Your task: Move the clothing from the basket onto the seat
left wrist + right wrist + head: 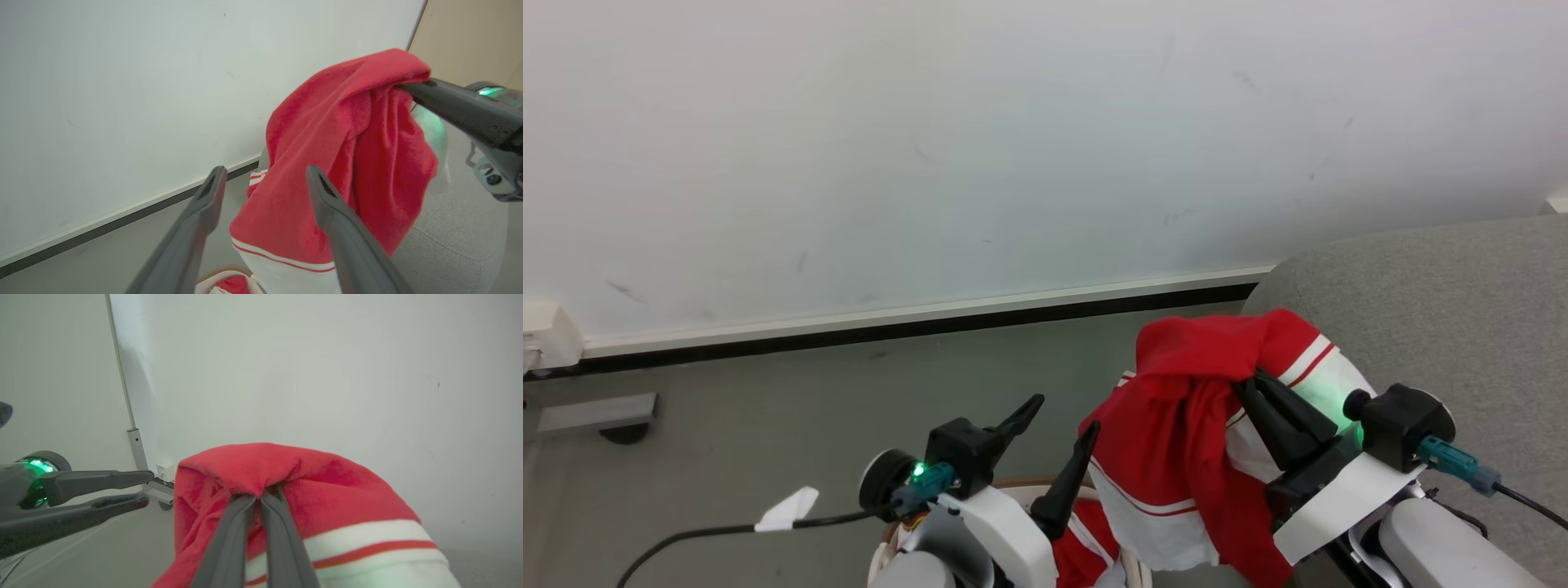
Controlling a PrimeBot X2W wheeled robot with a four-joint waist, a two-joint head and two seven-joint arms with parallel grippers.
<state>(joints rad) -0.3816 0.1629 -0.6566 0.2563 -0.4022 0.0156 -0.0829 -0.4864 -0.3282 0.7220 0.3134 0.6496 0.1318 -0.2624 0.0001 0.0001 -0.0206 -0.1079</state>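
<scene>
Right gripper [1248, 380] clamps the red clothing [1176, 425] to the right of the basket [1023, 483]; left gripper [1063, 413] above the basket, fingers spread, empty.

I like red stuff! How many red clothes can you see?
2. One red garment with white striped trim hangs pinched in the right gripper; another red piece lies in the cream plastic basket. More may be hidden beneath.

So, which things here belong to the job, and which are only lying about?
Job: red garment in the right gripper; second red garment in the basket; sofa; open left gripper.
Lying about: wheeled grey stand foot; white tape tag on the cable.
</scene>
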